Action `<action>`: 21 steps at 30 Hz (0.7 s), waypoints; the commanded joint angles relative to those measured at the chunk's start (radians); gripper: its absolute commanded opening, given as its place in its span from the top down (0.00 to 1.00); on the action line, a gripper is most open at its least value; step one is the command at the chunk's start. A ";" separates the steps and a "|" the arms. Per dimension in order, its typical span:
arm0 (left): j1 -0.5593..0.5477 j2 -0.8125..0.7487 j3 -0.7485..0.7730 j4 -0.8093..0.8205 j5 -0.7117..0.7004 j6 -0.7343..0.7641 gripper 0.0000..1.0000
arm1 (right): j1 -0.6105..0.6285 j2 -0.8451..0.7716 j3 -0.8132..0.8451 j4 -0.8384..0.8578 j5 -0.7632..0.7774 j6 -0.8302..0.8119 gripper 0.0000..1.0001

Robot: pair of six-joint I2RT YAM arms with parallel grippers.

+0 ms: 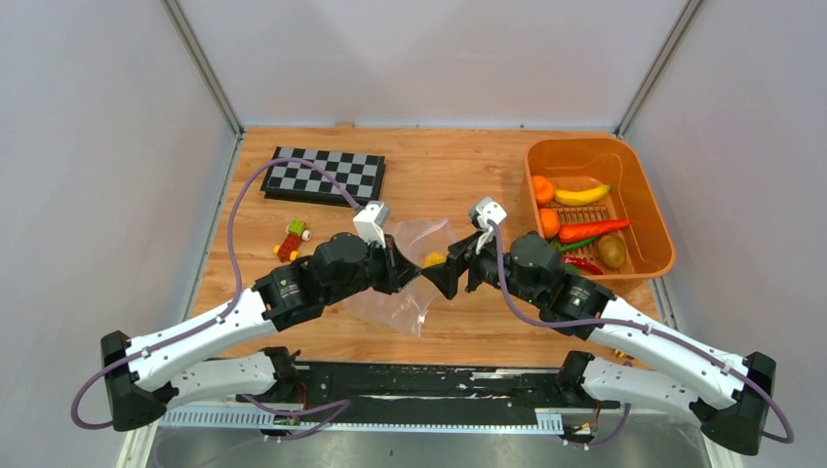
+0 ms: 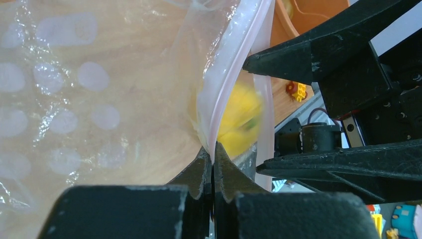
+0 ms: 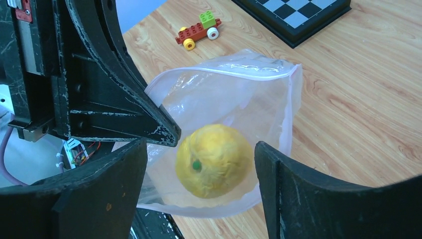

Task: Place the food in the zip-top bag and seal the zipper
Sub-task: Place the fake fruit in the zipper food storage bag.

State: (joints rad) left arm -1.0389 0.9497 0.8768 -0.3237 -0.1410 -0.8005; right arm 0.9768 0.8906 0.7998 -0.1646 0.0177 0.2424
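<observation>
The clear dotted zip-top bag (image 1: 390, 302) lies between my two grippers at the table's middle. My left gripper (image 1: 410, 273) is shut on the bag's rim at the pink zipper (image 2: 234, 74), holding the mouth up; in its wrist view the jaws (image 2: 213, 152) pinch the plastic. A yellow toy fruit (image 3: 214, 159) sits just inside the bag's mouth (image 3: 224, 99); it is blurred in the left wrist view (image 2: 239, 119). My right gripper (image 3: 200, 147) is open, with its fingers either side of the fruit and clear of it. Its position in the top view (image 1: 451, 275) faces the left gripper.
An orange basket (image 1: 644, 205) at the right holds oranges (image 1: 543, 188), a banana (image 1: 582, 195), a carrot (image 1: 592, 230), a red chilli (image 1: 582, 263) and a brownish piece (image 1: 611, 252). A chessboard (image 1: 327, 175) lies at the back left, and a block toy (image 1: 291, 240) in front of it.
</observation>
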 commanded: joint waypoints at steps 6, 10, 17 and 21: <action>0.002 -0.031 0.079 -0.033 -0.065 0.044 1.00 | 0.005 -0.091 0.039 0.006 -0.002 -0.011 0.18; 0.002 -0.031 0.096 -0.073 -0.103 0.063 1.00 | 0.005 -0.164 0.038 0.015 -0.073 -0.002 0.19; 0.002 -0.059 0.097 -0.115 -0.185 0.086 1.00 | 0.005 -0.278 0.028 -0.064 0.068 0.019 0.20; 0.003 -0.057 0.129 -0.155 -0.212 0.115 1.00 | 0.002 -0.290 0.031 -0.153 0.266 0.057 0.16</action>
State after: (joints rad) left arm -1.0389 0.9070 0.9394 -0.4488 -0.2947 -0.7315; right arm 0.9768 0.6029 0.8024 -0.2134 0.0765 0.2554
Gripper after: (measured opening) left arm 0.009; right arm 0.830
